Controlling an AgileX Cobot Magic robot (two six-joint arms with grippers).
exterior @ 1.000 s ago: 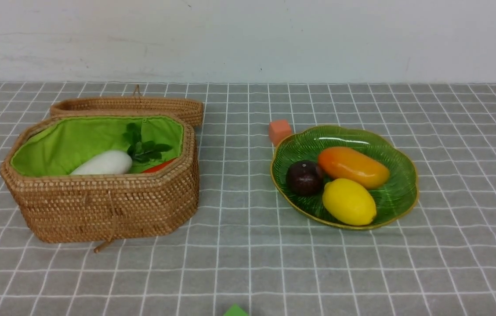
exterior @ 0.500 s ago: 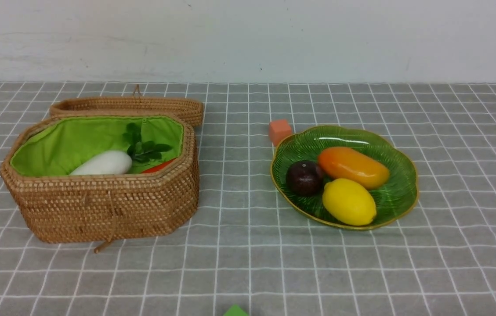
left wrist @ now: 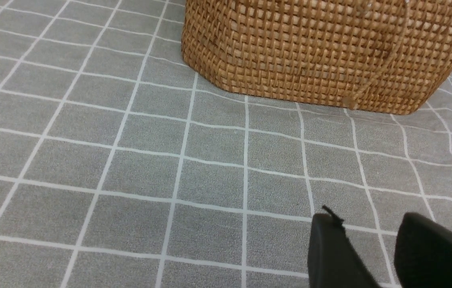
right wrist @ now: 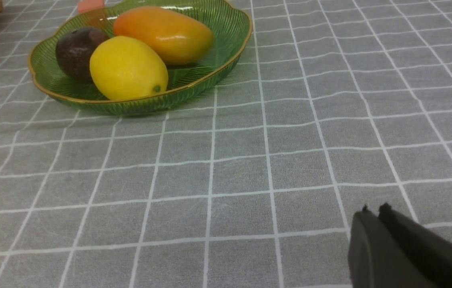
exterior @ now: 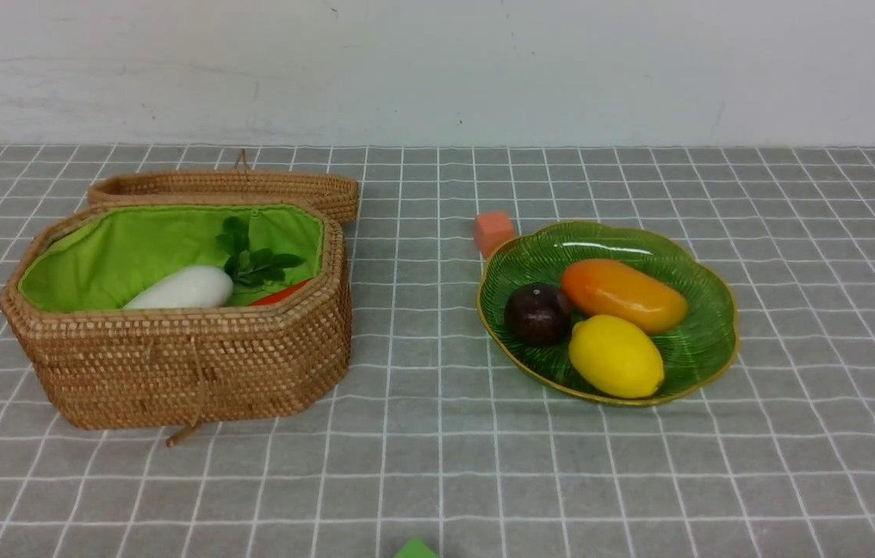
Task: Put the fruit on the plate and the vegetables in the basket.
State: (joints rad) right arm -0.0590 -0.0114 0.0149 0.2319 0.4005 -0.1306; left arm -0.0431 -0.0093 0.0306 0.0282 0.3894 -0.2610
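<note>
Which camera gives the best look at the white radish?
The front view: it looks down into the open basket, showing the white radish with its green leaves. The left wrist view shows only the basket's outer wall, hiding the radish. The right wrist view faces the plate instead.

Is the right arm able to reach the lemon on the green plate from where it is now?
Probably yes. In the right wrist view only bare tablecloth lies between the shut right gripper and the plate, and the lemon sits at the near rim, uncovered. The jaws would have to open first.
</note>
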